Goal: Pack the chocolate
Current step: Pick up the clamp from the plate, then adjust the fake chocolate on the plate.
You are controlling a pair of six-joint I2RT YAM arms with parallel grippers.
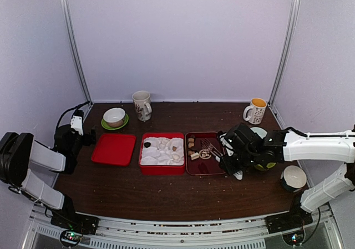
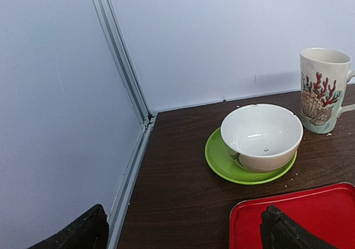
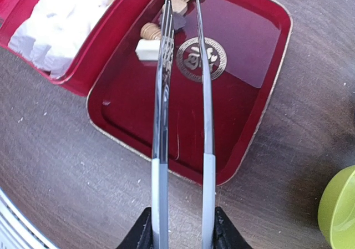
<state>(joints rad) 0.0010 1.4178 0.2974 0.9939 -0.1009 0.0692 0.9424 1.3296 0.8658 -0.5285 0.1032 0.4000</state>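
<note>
Right gripper (image 3: 180, 229), cropped by the frame edge, clamps metal tongs (image 3: 162, 110) whose tips partly hide the chocolate (image 3: 148, 48) clustered in the dark red tray (image 3: 244, 44); left gripper (image 2: 186, 229) gapes wide, only its tips showing.

Noted on left arm (image 1: 41, 160): bulky black housing at outer joint, pale grey links, black wrist section carrying small white camera block (image 1: 77, 122). Observed black cable (image 1: 65, 115) looping above that wrist. Noted on right arm (image 1: 319, 145): long white links, black joint housings, thin black lead (image 1: 293, 130) along upper link. Found both bases (image 1: 75, 221) black, each with small lit indicator just in front. Recorded left tool (image 2: 180, 235) with matte black, wedge-shaped fingers (image 2: 288, 231); right tool (image 3: 180, 235) showing black finger roots only. Screws and markings too small to read.
</note>
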